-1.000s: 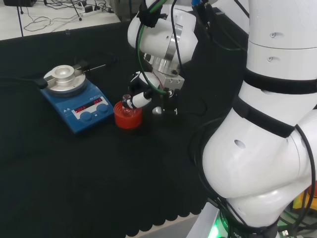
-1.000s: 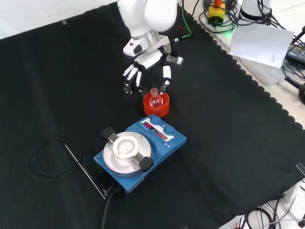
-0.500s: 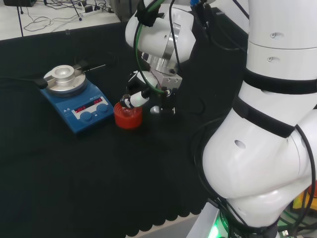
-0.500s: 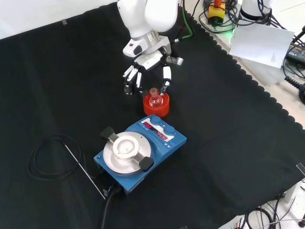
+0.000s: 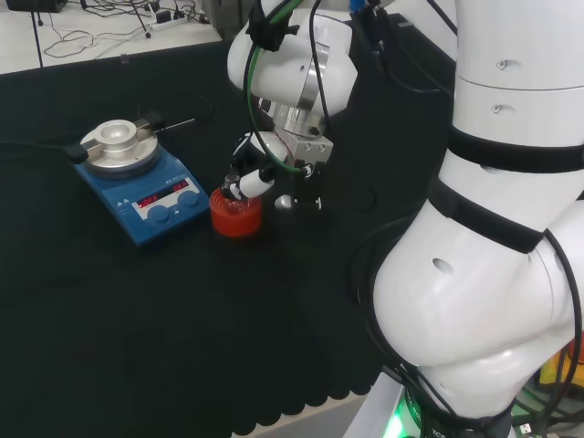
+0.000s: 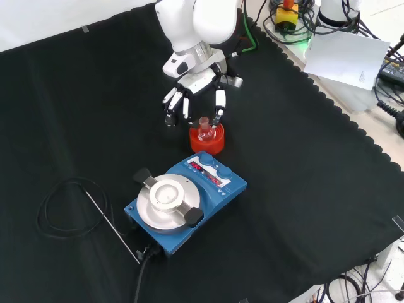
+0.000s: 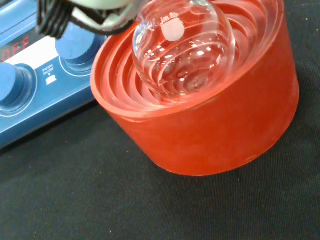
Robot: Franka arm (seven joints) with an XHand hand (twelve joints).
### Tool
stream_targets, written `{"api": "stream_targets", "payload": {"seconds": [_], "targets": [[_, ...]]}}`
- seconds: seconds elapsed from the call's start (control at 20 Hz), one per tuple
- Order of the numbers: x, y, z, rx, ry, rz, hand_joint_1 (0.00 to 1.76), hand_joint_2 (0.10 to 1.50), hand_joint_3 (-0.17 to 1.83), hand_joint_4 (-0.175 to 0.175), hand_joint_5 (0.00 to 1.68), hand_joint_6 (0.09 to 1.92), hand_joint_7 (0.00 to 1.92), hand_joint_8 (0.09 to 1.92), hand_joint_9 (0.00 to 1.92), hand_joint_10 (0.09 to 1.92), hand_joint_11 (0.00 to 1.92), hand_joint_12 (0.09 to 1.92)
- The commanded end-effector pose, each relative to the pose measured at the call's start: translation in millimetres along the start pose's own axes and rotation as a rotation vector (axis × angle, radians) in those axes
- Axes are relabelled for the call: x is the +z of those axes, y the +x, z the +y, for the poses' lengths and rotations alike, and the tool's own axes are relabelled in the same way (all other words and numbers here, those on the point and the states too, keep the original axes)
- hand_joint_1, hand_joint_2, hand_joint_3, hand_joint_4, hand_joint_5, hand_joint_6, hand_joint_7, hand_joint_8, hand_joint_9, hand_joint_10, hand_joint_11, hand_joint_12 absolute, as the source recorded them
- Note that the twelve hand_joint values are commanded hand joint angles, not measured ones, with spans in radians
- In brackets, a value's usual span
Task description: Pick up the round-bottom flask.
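Black cloth over the desk [image 6: 303, 189], scalloped along its edge. Near the middle of the front view, a clear round-bottom flask [image 6: 204, 130] seated upright in a red ribbed stand [image 6: 207, 140]. Seen close from the wrist: glass bulb [image 7: 184, 45] nested in the stand's stepped rings [image 7: 200, 100]. At about 7 o'clock from the stand in the front view, just beside it, a blue magnetic stirrer [image 6: 184, 202] with a round metal top plate. At 8 o'clock, well apart, a thin metal rod [image 6: 112, 227] and a coiled black cable [image 6: 66, 208]. At 12 o'clock from the flask, the hand [image 6: 192, 95], open, fingers [image 6: 170, 107] hanging relaxed and spread at the flask's neck, nothing gripped. Contact between fingertips and neck impossible to tell. In the head view, hand [image 5: 257, 178] just above the stand [image 5: 235, 214].
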State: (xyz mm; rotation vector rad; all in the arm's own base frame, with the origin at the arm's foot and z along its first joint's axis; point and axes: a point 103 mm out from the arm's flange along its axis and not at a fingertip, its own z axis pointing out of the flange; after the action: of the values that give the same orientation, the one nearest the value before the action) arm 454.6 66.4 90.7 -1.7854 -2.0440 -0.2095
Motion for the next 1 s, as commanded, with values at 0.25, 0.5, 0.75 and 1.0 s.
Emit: {"api": "stream_targets", "payload": {"seconds": [0.25,0.5,0.75,1.0], "targets": [[-19,11,0,-0.003,-0.065,0.055,1.11,0.72,0.68,0.060,1.11,0.97,0.35,0.63,0.58,0.60,0.27,1.36],[-41,20,-1,0.001,-0.060,0.083,1.12,0.68,0.77,0.005,1.11,1.01,0.37,0.62,0.61,0.59,0.30,1.36],[-66,28,-6,0.015,-0.049,0.093,1.13,0.67,0.80,-0.015,1.11,1.02,0.37,0.62,0.61,0.58,0.30,1.36],[-82,37,-11,0.021,-0.032,0.090,1.13,0.66,0.81,-0.019,1.11,1.03,0.35,0.62,0.61,0.58,0.30,1.36]]}}
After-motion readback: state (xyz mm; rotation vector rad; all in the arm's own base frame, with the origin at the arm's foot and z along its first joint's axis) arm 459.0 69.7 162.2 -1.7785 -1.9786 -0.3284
